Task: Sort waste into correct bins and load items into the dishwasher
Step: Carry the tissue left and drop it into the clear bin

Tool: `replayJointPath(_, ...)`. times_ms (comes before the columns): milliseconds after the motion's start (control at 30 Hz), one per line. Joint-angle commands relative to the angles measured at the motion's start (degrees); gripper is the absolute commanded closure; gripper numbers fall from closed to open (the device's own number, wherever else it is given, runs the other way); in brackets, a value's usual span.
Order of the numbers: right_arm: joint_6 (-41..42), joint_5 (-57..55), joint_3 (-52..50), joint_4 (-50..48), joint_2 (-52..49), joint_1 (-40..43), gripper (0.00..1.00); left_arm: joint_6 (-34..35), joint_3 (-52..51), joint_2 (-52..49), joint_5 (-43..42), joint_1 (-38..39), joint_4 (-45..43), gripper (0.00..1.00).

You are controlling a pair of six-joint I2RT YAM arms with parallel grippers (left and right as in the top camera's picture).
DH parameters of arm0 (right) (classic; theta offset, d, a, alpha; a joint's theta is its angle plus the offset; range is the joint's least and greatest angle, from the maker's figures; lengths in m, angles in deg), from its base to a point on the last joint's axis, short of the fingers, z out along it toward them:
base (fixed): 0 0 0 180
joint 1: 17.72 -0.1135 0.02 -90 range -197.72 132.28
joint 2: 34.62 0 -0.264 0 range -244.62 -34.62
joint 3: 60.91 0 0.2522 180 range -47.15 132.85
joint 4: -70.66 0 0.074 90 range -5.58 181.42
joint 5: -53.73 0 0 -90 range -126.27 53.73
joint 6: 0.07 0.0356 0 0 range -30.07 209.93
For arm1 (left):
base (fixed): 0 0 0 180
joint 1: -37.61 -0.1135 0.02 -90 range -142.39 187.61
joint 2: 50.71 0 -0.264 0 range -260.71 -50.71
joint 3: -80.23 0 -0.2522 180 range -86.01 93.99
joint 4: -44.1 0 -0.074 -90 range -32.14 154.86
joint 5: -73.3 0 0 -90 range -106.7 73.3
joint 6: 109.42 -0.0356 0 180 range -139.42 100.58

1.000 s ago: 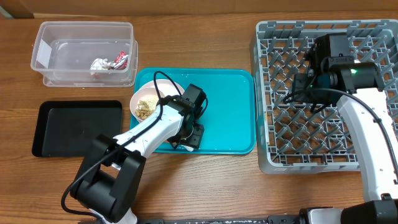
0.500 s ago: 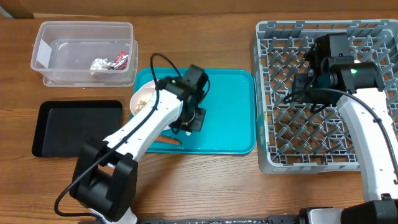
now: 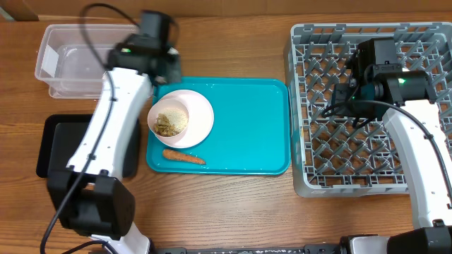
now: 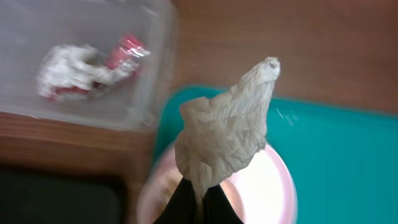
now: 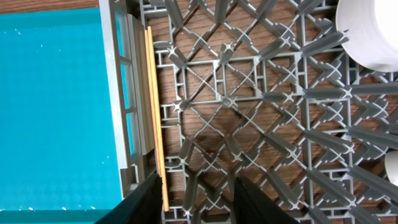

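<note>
- Sorting of waste is in hand: left gripper (image 4: 198, 199) pinches a tissue (image 4: 227, 134) above the tray's (image 4: 336, 143) far left corner, beside the tub (image 4: 62, 25).
- Next, I judge: carry it over the tub, then release.
- Over the rack (image 5: 227, 99), right of the tray, right gripper (image 5: 196, 186) hangs empty, jaws apart.
- Only left wrist shows the tissue; overhead, the arm (image 3: 106, 120) hides it.
- Only right wrist shows chopsticks (image 5: 155, 112) along the rack wall nearest the tray.
- Overhead alone shows the carrot (image 3: 183, 156) on the tray.

Tissue wad (image 4: 227, 134) seemingly above plate (image 3: 198, 116), carrot (image 3: 183, 156) beside
</note>
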Motion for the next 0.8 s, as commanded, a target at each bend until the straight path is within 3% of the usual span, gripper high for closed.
replayJointPath(0, 0.37, 0.33, 1.03, -0.26, 0.2, 0.13, 0.6, 2.21, 1.18, -0.74, 1.64, -6.16, -4.22, 0.96)
replayJointPath(100, 0.39, 0.33, 1.03, -0.26, 0.2, 0.13, 0.6, 3.41, 1.14, -1.55, 1.49, -9.51, -8.81, 0.92)
replayJointPath(433, 0.37, 0.33, 1.03, 0.48, 0.2, 0.13, 0.6, 3.26, 1.16, -6.99, 1.05, -14.16, -16.15, 0.48)
replayJointPath(500, 0.39, 0.33, 1.03, 0.61, 0.2, 0.13, 0.6, 3.17, 1.55, -6.58, 0.81, -14.32, -15.96, 0.35)
replayJointPath(600, 0.39, 0.33, 1.03, 0.57, 0.2, 0.13, 0.6, 2.82, 2.27, -5.18, -2.29, -14.08, -12.46, 0.34)
replayJointPath(767, 0.39, 0.33, 1.03, 0.59, 0.2, 0.13, 0.6, 3.04, 2.32, -2.78, -18.21, -10.62, 1.25, 0.39)
